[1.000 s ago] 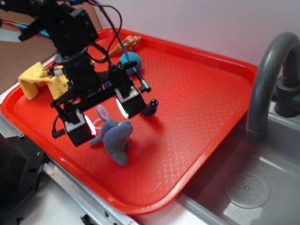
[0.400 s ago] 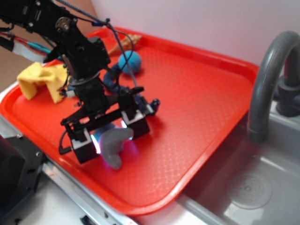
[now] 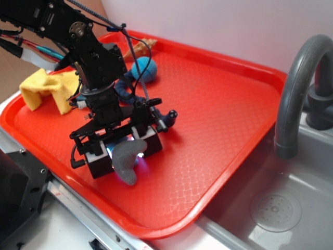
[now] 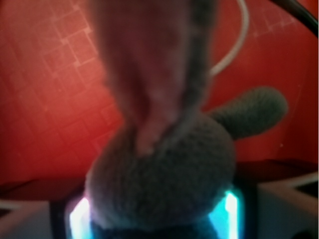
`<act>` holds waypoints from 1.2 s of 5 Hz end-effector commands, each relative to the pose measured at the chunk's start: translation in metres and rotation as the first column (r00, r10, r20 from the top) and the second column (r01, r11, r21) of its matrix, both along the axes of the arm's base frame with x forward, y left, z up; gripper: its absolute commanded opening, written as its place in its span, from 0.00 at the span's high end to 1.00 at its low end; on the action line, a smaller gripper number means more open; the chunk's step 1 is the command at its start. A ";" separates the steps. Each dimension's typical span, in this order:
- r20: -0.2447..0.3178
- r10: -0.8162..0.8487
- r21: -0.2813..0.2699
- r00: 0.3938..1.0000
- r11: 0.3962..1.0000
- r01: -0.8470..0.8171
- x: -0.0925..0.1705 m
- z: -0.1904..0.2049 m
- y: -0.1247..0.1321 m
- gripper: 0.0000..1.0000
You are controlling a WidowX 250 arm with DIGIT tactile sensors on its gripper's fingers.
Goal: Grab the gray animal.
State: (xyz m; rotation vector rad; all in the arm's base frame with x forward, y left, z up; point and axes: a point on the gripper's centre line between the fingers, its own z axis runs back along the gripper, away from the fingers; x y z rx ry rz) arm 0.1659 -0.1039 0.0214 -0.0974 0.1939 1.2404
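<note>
The gripper is down on the red tray, near its front edge, and its two fingers stand on both sides of the gray animal. In the wrist view the toy's fuzzy body fills the space between the two glowing pads, so the gripper appears to be pinching the toy, or very near to it; I cannot tell how firm the contact is. One limb of the toy comes out below the fingers toward the front edge of the tray.

What could go wrong: the toy is soft and round, so it can squeeze out from the pads if the grip sits only on the fur or on one ear. Then it would fall when the arm lifts. The dark blue knitted snake lies just behind the gripper, with the blue ball further back; a sideways move could pull on it. The yellow cloth at the left edge is well apart.
</note>
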 end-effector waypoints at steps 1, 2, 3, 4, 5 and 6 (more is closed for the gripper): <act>0.163 -0.319 -0.017 0.934 0.945 0.326 0.028 0.060 0.026 1.00; 0.217 -0.473 -0.043 0.854 0.869 0.492 0.040 0.098 0.052 1.00; 0.259 -0.631 0.042 0.732 0.764 0.644 0.046 0.135 0.055 1.00; 0.253 -0.765 0.143 0.593 0.635 0.759 0.044 0.161 0.052 1.00; 0.269 -0.801 0.255 0.535 0.595 0.762 0.039 0.174 0.054 1.00; 0.230 -0.794 0.210 0.563 0.605 0.768 0.043 0.174 0.059 1.00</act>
